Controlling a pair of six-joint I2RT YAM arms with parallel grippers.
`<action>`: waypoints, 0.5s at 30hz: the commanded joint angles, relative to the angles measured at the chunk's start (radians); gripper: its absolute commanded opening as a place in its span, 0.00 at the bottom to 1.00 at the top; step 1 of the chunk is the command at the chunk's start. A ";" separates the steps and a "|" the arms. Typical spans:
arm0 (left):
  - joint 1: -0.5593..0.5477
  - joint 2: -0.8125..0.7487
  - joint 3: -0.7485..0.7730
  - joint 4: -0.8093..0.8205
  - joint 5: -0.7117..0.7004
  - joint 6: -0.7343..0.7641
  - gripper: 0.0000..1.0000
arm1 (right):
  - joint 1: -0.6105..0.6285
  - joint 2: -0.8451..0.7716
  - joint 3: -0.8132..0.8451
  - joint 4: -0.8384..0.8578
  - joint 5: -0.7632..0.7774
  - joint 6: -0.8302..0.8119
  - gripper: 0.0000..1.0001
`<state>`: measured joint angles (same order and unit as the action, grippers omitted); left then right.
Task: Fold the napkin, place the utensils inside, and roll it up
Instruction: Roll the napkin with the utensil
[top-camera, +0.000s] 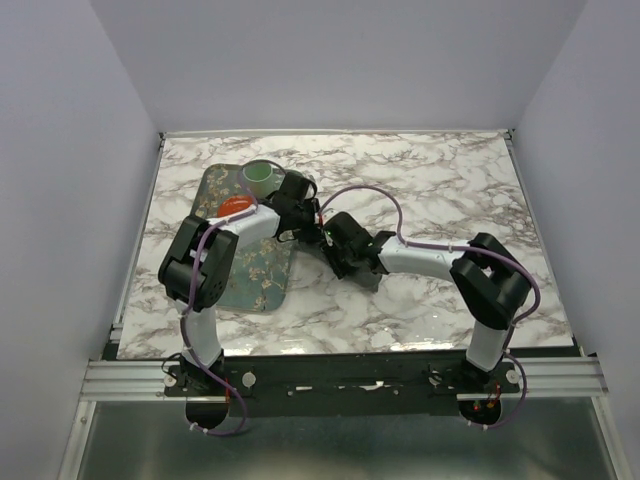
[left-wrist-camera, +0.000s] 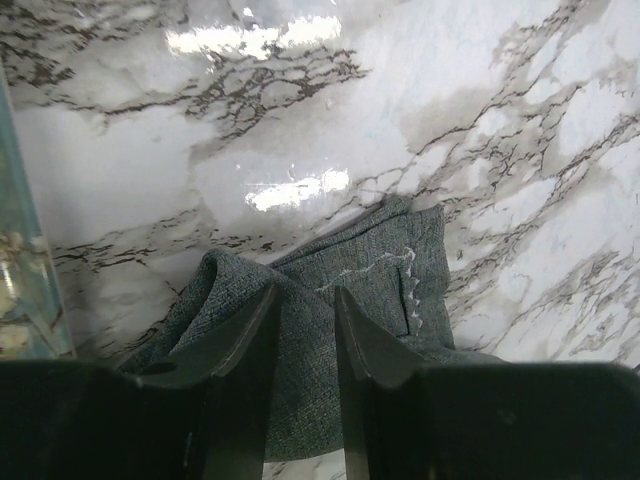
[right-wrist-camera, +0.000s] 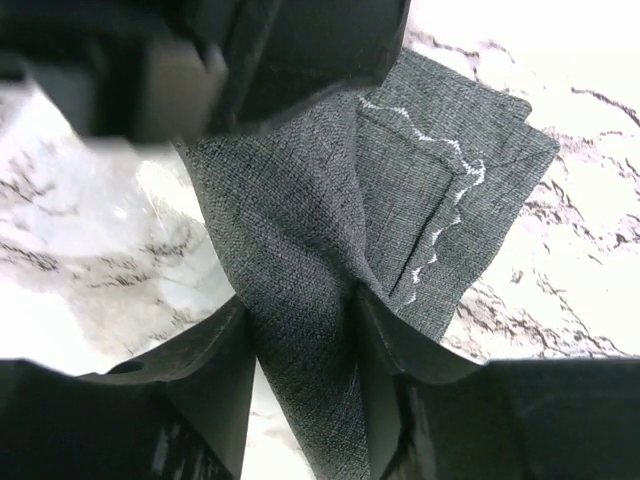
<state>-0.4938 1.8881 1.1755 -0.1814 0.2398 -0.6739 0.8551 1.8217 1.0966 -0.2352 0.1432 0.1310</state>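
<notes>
The right gripper (right-wrist-camera: 303, 312) is closing its black fingers on a raised fold of the napkin (right-wrist-camera: 330, 210), a dark grey woven cloth with a pale zigzag hem stitch. The left gripper (left-wrist-camera: 305, 300), its fingers almost together, clamps the same crumpled cloth. The cloth lies on the glossy marble table (left-wrist-camera: 300, 120), near the floral tray (top-camera: 255, 275).

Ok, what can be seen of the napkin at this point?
The napkin is dark grey woven cloth with a hemmed edge and a white zigzag stitch. It lies bunched in folded layers on the marble table, beside the tray. The right claw is closing on one fold; the left claw seems to pinch another, the cloth ridged between them.
</notes>
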 joint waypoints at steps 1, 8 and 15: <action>0.034 -0.041 0.059 -0.092 0.000 0.048 0.39 | -0.022 0.054 -0.023 -0.015 -0.138 0.051 0.43; 0.031 -0.098 0.101 -0.122 0.032 0.059 0.42 | -0.138 0.056 -0.043 -0.015 -0.381 0.119 0.35; 0.014 -0.135 0.070 -0.109 0.062 0.080 0.42 | -0.252 0.091 -0.092 0.026 -0.608 0.182 0.34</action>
<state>-0.4652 1.8000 1.2602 -0.2790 0.2596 -0.6289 0.6548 1.8355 1.0794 -0.1825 -0.2802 0.2504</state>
